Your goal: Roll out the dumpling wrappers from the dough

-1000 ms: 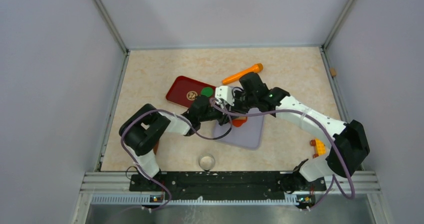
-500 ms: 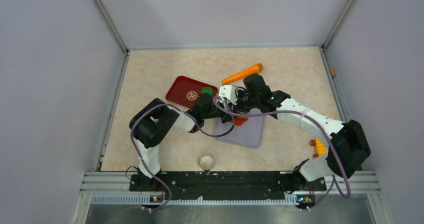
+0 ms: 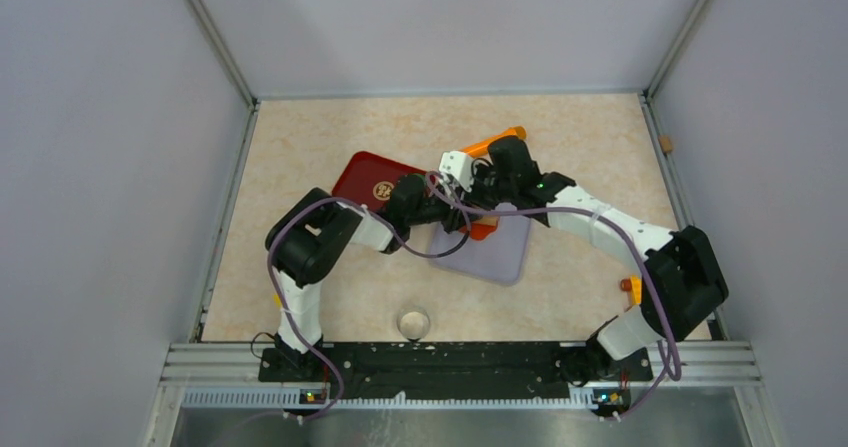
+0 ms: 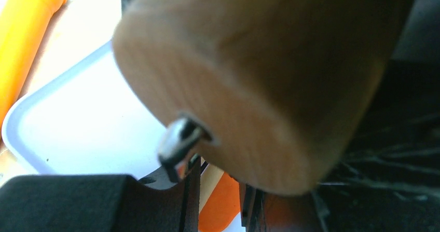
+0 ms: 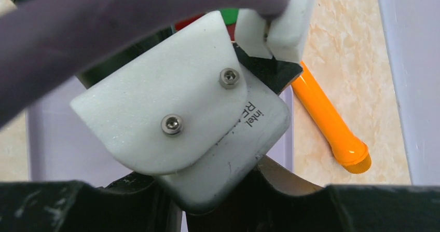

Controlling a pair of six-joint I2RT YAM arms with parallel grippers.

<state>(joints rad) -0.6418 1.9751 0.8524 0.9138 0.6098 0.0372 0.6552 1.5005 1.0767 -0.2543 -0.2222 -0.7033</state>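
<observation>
The orange-red dough (image 3: 484, 230) lies flat on the lavender tray (image 3: 500, 259), and it shows below the left fingers in the left wrist view (image 4: 224, 203). My right gripper (image 3: 483, 195) is shut on a small wooden roller (image 4: 270, 86) just above the dough; the wood shows between its jaws (image 5: 290, 176). My left gripper (image 3: 456, 217) meets it from the left. Its jaws stand slightly apart over the dough (image 4: 218, 195), with the roller's metal axle (image 4: 176, 141) just above one finger. The dough's outline is mostly hidden.
An orange plastic toy microphone (image 3: 492, 141) lies behind the grippers, also in the right wrist view (image 5: 327, 123). A red tray (image 3: 358, 175) with a brown patterned disc (image 3: 384, 192) sits at left. A small glass cup (image 3: 413, 322) stands near the front. A yellow-orange block (image 3: 630, 285) peeks out by the right arm.
Both grippers have moved together toward the far side of the lavender tray, with the roller passing over the dough. The right arm now covers more of the orange microphone and the block.
</observation>
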